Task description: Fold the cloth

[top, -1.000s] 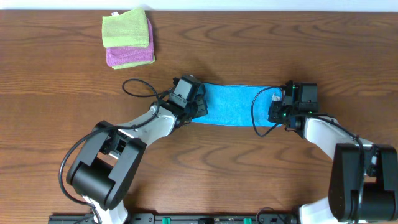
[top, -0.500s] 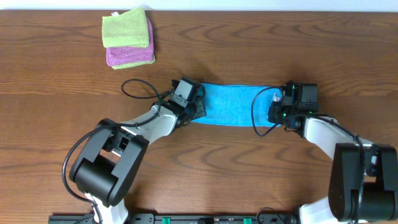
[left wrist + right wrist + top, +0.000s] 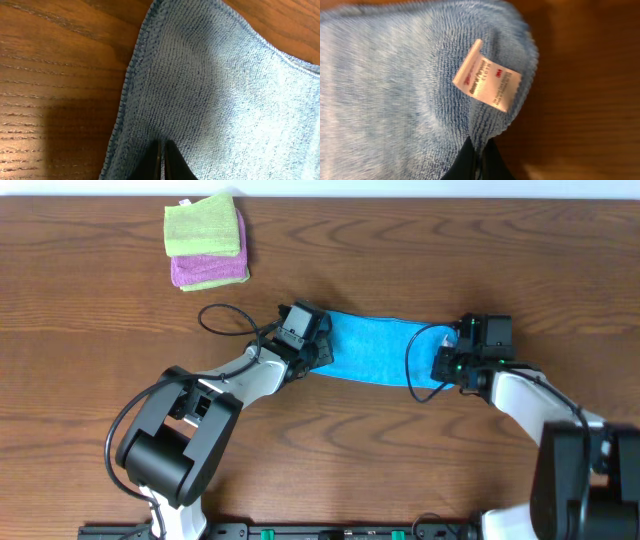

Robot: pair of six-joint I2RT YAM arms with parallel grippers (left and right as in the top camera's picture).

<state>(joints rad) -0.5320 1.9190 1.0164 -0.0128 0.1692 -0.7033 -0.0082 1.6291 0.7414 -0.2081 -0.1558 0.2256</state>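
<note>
Two arms reach in from the near edge of the table (image 3: 320, 465) in the overhead view, and a blue cloth (image 3: 375, 348) lies stretched between them as a long strip near the middle. The left claw (image 3: 322, 348) sits on the strip's left end and the right claw (image 3: 440, 362) on its right end. Well apart, at the far left, a folded green cloth (image 3: 203, 225) rests on a folded purple cloth (image 3: 208, 272).

In the left wrist view the blue cloth (image 3: 215, 90) fills most of the frame, its stitched left edge running down over the wood grain. The left claw (image 3: 162, 161) is clenched, its dark tips pressed together with only a thin slit between them, pinching the blue cloth just inside that edge.

In the right wrist view the blue cloth (image 3: 395, 75) ends in a rounded corner, with a white printed label (image 3: 487, 75) sticking up from it. The right claw (image 3: 477, 161) is clenched on the edge just below the label.
</note>
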